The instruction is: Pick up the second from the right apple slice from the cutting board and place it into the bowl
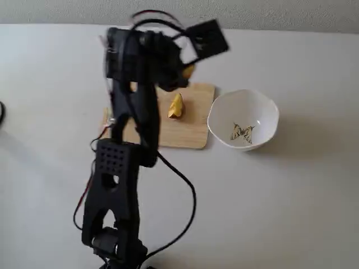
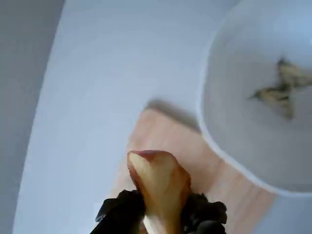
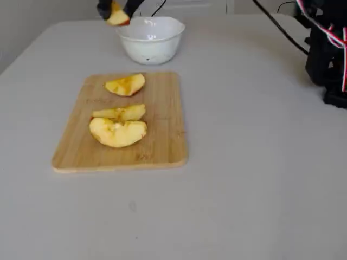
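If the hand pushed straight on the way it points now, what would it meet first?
Probably the cutting board below the held apple slice; the bowl sits off to the right. Depth is unclear.

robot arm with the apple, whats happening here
The gripper is shut on one apple slice and holds it in the air near the white bowl, not yet in it. The bowl holds no fruit so far. Three more slices lie on the cutting board.
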Motion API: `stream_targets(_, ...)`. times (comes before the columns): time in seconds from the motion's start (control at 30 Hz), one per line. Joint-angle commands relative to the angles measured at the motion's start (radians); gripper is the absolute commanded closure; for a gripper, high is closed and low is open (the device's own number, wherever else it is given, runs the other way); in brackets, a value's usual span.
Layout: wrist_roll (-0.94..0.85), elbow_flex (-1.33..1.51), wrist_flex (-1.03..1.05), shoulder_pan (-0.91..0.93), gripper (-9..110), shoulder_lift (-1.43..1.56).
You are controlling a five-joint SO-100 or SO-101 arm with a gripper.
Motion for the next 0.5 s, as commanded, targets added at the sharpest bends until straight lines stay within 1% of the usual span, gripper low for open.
stream_targets(0.0,-0.032,-0.029,0.043,0.141,101,0.021)
stream_targets(0.17,-0.074,-0.038,0.041,0.215,100,-0.038)
stream_targets(0.23,-0.08,-0.038,0.041,0.224,93,-0.052)
stream_targets(0.27,-0.08,-0.038,0.041,0.227,88,-0.058)
stream_targets(0.37,-0.078,-0.038,0.041,0.227,63,-0.06)
stream_targets(0.43,-0.077,-0.04,0.04,0.219,56,-0.04)
stream_targets(0.47,-0.075,-0.04,0.04,0.213,56,-0.021)
